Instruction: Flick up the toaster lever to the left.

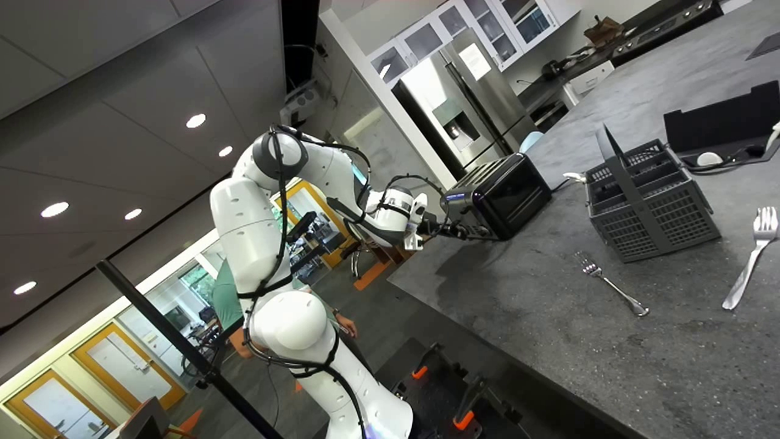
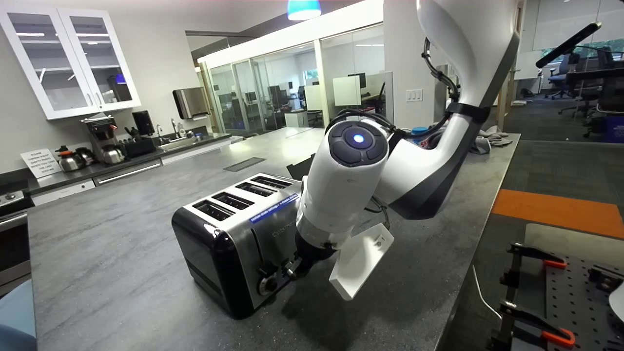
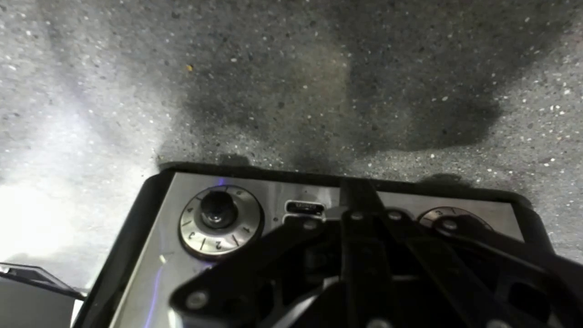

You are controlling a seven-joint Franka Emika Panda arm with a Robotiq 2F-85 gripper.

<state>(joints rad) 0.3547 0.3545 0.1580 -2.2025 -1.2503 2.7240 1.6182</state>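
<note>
The toaster is dark with a metal front and top slots. It stands on the grey counter in both exterior views (image 1: pixel 518 195) (image 2: pixel 209 258). A black lever (image 2: pixel 267 269) sits low in its front slot, above a knob (image 2: pixel 267 285). The other lever is hidden behind the arm. My gripper (image 2: pixel 291 269) is close to the front panel, just right of that lever and knob in this view; contact is unclear. In the wrist view, the gripper (image 3: pixel 360 193) has its fingers together, between a numbered knob (image 3: pixel 219 218) and another, partly covered knob (image 3: pixel 448 216). Nothing shows between the fingers.
A grey slatted utensil rack (image 1: pixel 655 207) stands beyond the toaster. Two forks (image 1: pixel 615 292) (image 1: pixel 746 262) lie near it. A black tray (image 1: pixel 725 122) with a cable is behind the rack. The counter (image 1: pixel 548 341) has an open edge on the robot's side.
</note>
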